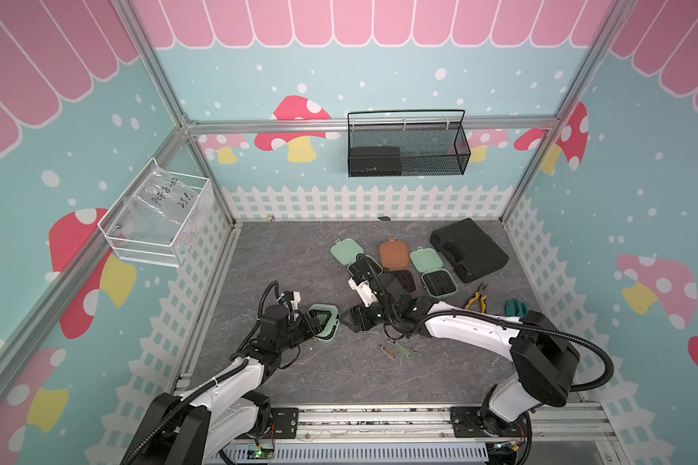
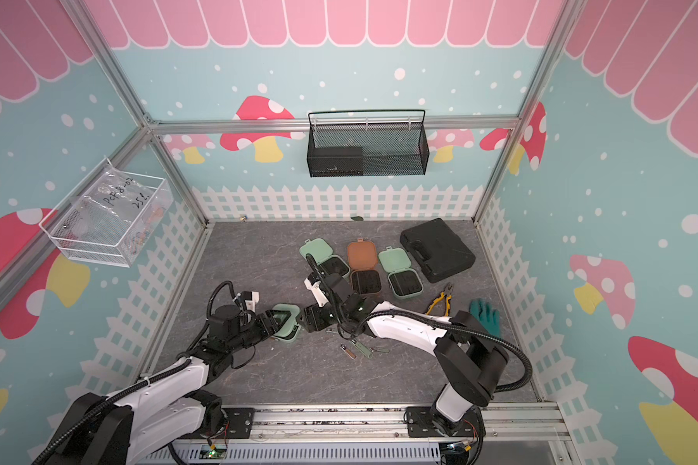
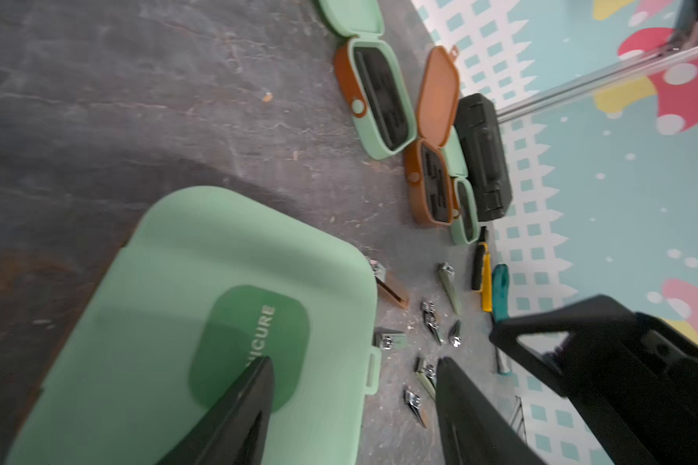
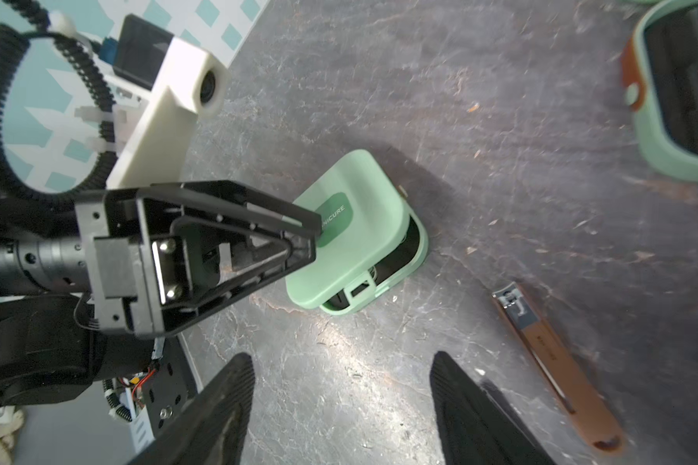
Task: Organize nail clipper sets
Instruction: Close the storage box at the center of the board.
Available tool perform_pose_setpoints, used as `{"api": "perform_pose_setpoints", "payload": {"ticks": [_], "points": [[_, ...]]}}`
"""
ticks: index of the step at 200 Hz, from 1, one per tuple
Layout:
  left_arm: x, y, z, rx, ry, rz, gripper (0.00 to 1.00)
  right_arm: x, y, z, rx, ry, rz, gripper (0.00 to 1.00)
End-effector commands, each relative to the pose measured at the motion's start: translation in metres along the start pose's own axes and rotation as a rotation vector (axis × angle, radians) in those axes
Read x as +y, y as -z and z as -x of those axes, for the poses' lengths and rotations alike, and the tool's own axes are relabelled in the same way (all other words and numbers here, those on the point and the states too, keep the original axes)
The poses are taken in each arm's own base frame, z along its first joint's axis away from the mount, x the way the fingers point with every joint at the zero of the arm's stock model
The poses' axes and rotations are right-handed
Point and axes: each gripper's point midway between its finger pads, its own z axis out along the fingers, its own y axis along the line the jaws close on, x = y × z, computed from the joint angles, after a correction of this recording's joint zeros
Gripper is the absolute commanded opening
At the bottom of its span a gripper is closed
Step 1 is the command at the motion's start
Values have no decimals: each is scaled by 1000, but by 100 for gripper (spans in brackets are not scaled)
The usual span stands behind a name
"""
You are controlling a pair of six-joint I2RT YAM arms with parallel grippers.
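Lid-closing step — your left tool (image 3: 354,364) is spread, one jaw resting on the ajar mint case (image 4: 351,233) on the surface (image 4: 500,120) between both tools; right tool (image 4: 341,358) gapes empty. Next you likely press it latched.

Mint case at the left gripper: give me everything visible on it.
The mint green case is a rounded-square, matte, plastic-looking hinged box lying on the dark table. Its lid is lowered but ajar, with the black insert showing in the gap and the front latch tab unfastened. A dark green label reads partly "NICURE". One finger of the open left gripper sits on the label; the other hangs off its side.
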Motion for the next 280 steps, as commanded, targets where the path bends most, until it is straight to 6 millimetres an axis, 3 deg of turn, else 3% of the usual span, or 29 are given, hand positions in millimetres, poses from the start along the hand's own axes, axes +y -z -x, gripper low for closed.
{"api": "perform_pose_setpoints", "payload": {"ticks": [1,36,52,82,106,108,200,280], "points": [[17,0,10,-52,-1,109,65,7,-17,4,-2,-137,75,63],[30,8,18,-76,-15,224,65,4,-39,-2,23,-178,110,53],[36,13,21,-83,-28,282,65,-2,-50,-7,43,-192,97,43],[50,23,24,-81,-53,399,66,-15,-64,-17,69,-208,62,38],[58,24,24,-63,-69,456,67,-20,-68,-15,66,-208,53,37],[58,23,24,-61,-70,458,67,-26,-74,-22,83,-214,40,37],[72,-7,17,23,-45,483,63,-66,-96,-35,126,-229,-27,33],[78,-12,9,56,-33,482,59,-75,-99,-18,133,-172,-43,32]]}}
